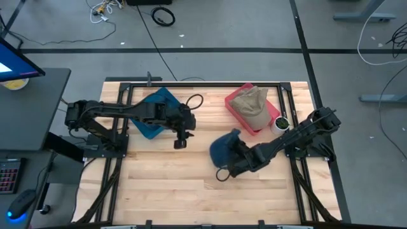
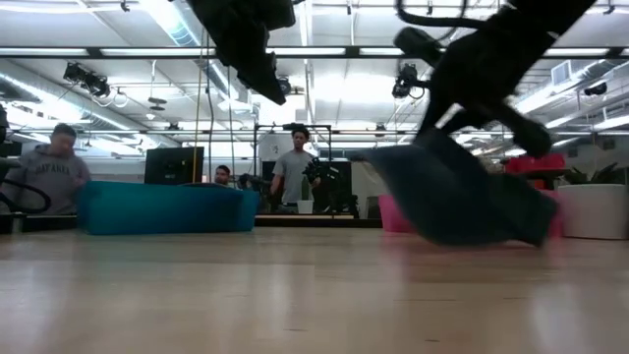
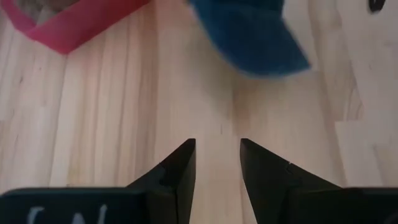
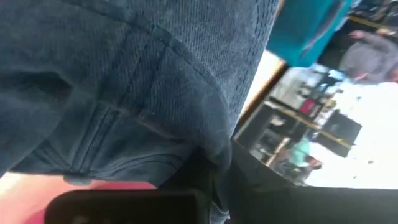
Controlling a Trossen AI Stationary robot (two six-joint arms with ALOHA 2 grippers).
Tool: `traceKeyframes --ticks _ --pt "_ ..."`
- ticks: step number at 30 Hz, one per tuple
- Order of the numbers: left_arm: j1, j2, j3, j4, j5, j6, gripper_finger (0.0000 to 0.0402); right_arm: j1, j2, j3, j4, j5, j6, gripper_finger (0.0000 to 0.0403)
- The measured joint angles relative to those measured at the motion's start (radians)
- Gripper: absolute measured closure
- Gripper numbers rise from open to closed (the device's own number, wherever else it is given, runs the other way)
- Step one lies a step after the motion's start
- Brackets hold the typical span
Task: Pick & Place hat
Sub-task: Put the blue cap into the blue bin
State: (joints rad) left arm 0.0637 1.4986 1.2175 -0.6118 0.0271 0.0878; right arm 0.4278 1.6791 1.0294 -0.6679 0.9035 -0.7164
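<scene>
A dark blue denim hat [image 1: 224, 145] is in my right gripper [image 1: 236, 159], right of the table's middle; it shows as a blurred blue shape [image 2: 462, 197] in the low view and fills the right wrist view [image 4: 124, 81]. A tan hat [image 1: 250, 102] lies in a pink bin [image 1: 236, 114] at the far right. A teal bin [image 1: 152, 113] stands at the far left. My left gripper [image 1: 180, 138] hovers open just to the right of the teal bin, over bare wood [image 3: 217, 163], and the blue hat [image 3: 255, 37] lies ahead of it. My right gripper is shut on the blue hat's fabric [image 4: 214, 146], and the folds bunch over the fingers and hide the place of contact. In the low view the hat hangs below the arm, and its lower edge [image 2: 491, 239] seems to be just off the table.
A white cup with a plant [image 1: 280, 124] stands beside the pink bin's right corner. The pink bin's rim [image 3: 74, 28] shows in the left wrist view. Bare wood lies across the table's near half [image 1: 191, 191]. People stand in the room beyond the far edge.
</scene>
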Motion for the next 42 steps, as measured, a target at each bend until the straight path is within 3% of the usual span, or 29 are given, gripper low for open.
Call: traceKeyframes --ticks 7,10,12,16,26,35,42 --pt "-0.031 0.038 0.001 0.053 0.005 -0.056 0.0273 -0.05 0.0 0.0 0.243 0.03 -0.284 0.0384" --pt "-0.023 0.087 0.0 0.08 0.074 -0.211 0.0273 -0.057 0.0 0.0 0.31 0.032 -0.389 0.0384" --pt "-0.01 0.115 0.0 0.119 0.148 -0.234 0.0273 -0.058 0.0 0.0 0.34 0.032 -0.432 0.0384" --pt "0.024 0.143 0.001 0.2 0.224 -0.263 0.0273 -0.06 0.0 0.0 0.348 0.031 -0.476 0.0385" --pt "0.116 0.158 0.001 0.228 0.36 -0.311 0.0273 -0.06 0.0 0.0 0.394 0.038 -0.524 0.0385" --pt "0.101 0.194 0.0 0.248 0.396 -0.347 0.0274 -0.08 0.0 0.0 0.483 0.08 -0.618 0.0385" --pt "0.081 0.203 0.0 0.257 0.39 -0.282 0.028 -0.092 0.0 0.001 0.485 0.079 -0.628 0.0384"
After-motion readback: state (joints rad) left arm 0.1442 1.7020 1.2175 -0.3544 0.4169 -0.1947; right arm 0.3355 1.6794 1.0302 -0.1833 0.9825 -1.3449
